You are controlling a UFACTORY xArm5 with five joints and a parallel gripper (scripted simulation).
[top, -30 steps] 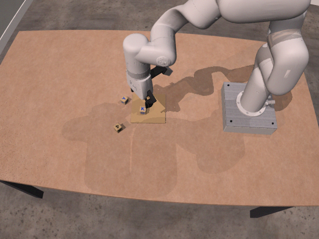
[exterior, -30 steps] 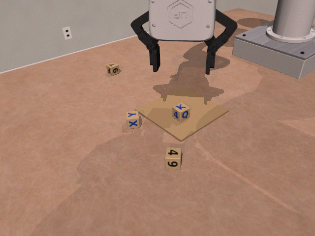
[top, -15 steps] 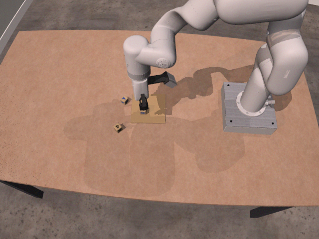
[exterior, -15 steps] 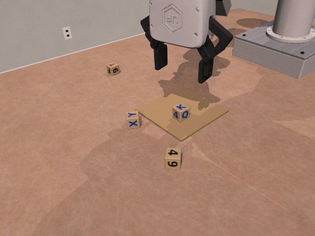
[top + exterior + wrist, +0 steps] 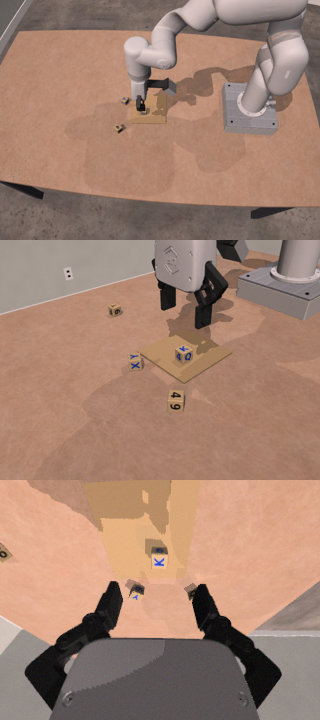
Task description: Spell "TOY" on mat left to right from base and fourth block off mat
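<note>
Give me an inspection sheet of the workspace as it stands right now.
Surface: brown table, patchy shadows.
Job's things: tan mat flat; block showing K on top on it; block showing Y on top just off the mat's corner; block showing 4 on top off the mat; fourth block far off, top letter unreadable.
Clutter: nothing seen.
Grippers: gripper open, empty, above the mat.
Cables: nothing seen.
Surroundings: grey base plate, wall outlet.
</note>
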